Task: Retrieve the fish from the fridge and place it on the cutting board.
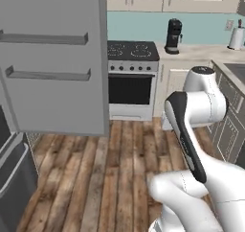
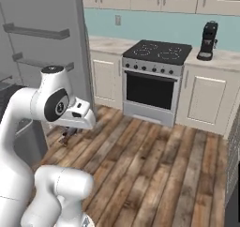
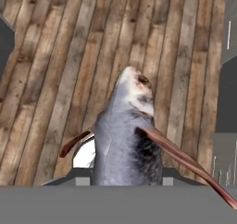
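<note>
The pincer (image 3: 121, 179) is closed on the fish (image 3: 126, 140), which fills the middle of the hand view: a grey body rising from between the two fingers, a paler head with a reddish patch at the far end, and long brown-red fins trailing off to either side. The finger tips show on either side of the body, held apart by about its width. Below the fish lies the wooden plank floor (image 3: 55, 70), well apart from it; the fish hangs in the air over the floor and rests on nothing.

In the right base view the pincer (image 2: 69, 133) shows as a small dark shape under the white wrist, low over the floor (image 2: 154, 160) and just in front of the fridge (image 2: 42, 43). The fish can be made out there; it is small and grey, with reddish fins.

The fridge door (image 1: 52, 58) stands open, its inner face turned to the left base camera with two grey door racks (image 1: 45, 38) across it. Nothing can be seen in those racks. At the lower left edge of that view is the grey drawer front (image 1: 16, 178) of the fridge body; what it holds is hidden.

Beyond the floor stands a stove (image 1: 131, 80) with a black top and a dark oven window, and a black coffee machine (image 1: 173, 36) sits on the bench (image 1: 201, 51) to the right of it, near the bench's back edge.
</note>
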